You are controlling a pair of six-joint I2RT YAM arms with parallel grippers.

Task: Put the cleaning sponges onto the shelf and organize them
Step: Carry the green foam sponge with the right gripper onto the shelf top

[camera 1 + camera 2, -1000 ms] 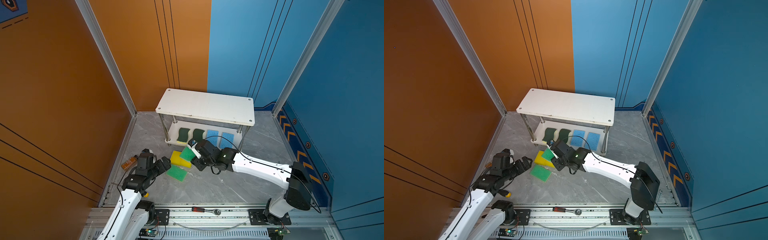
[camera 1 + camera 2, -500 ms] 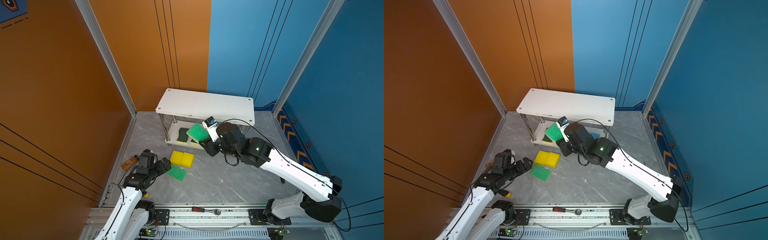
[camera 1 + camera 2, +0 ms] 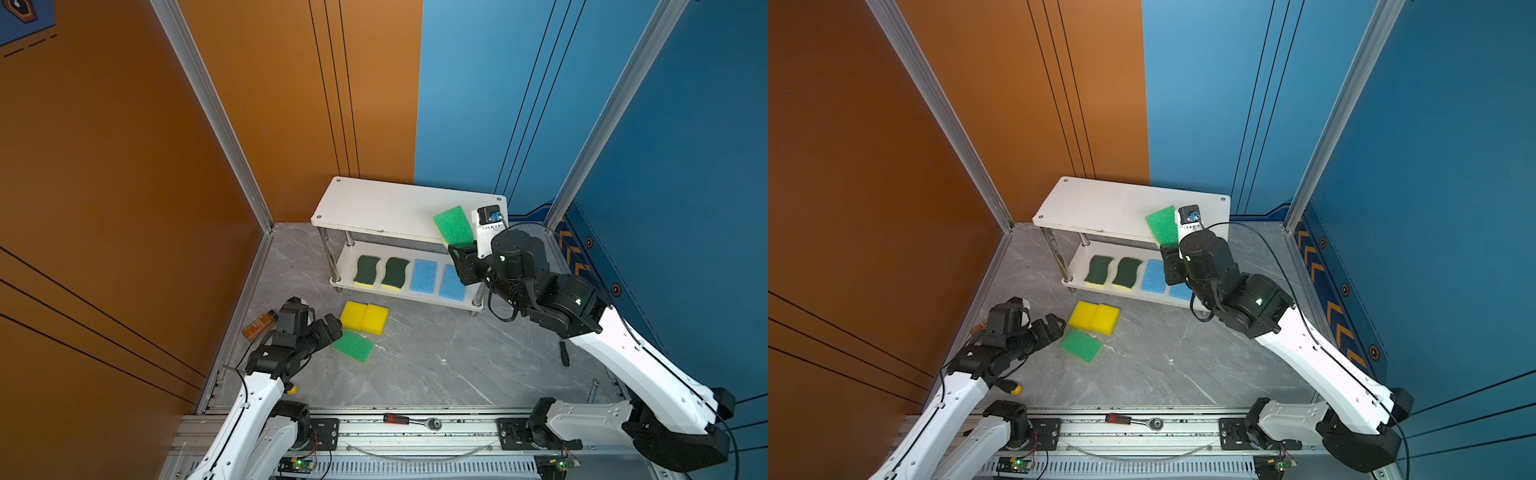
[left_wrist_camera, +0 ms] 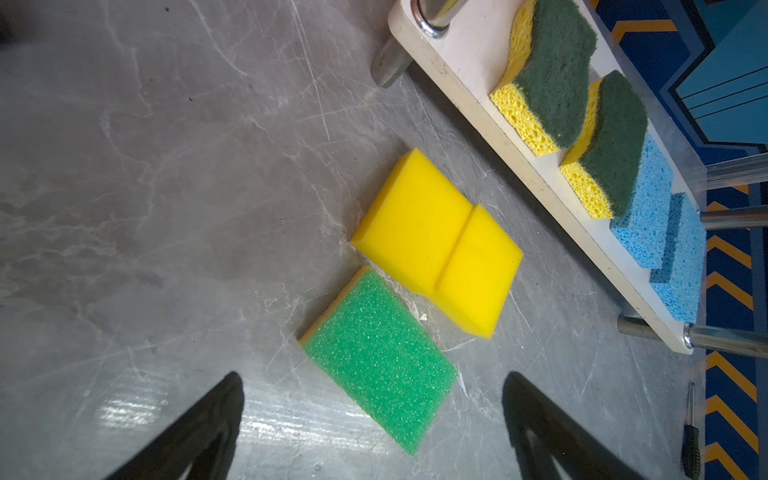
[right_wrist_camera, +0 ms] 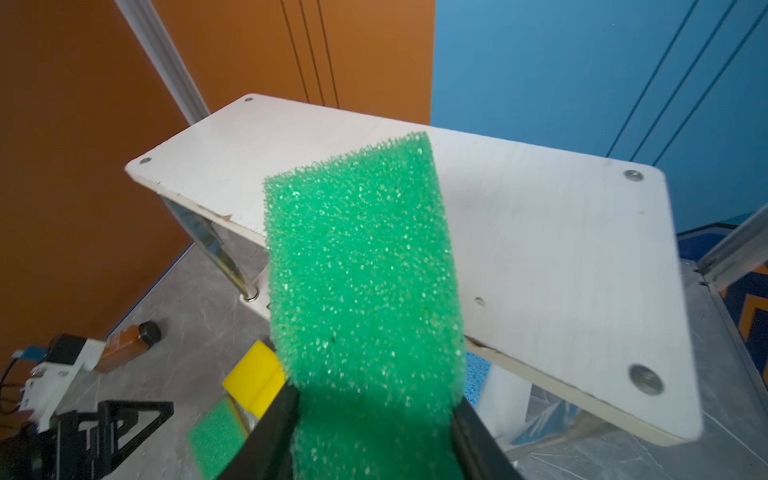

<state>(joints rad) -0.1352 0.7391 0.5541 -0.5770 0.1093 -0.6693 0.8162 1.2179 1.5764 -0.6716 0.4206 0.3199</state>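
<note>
Above the shelf (image 3: 374, 208), at its top board's front right corner, my right gripper (image 3: 460, 249) clamps a green sponge (image 3: 454, 225), tilted. My left gripper (image 4: 372, 380) gapes wide, the other green sponge (image 4: 378, 353) on the floor (image 3: 436, 365) just past its fingertips.

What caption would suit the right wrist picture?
The right gripper grips a light-green sponge near the white top board of the shelf.

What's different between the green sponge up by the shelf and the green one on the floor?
The raised green sponge is gripped by the right hand and tilted near the shelf. The floor green sponge lies flat and free, before the open left hand. Both are green-topped, yellow-backed rectangles.
</note>
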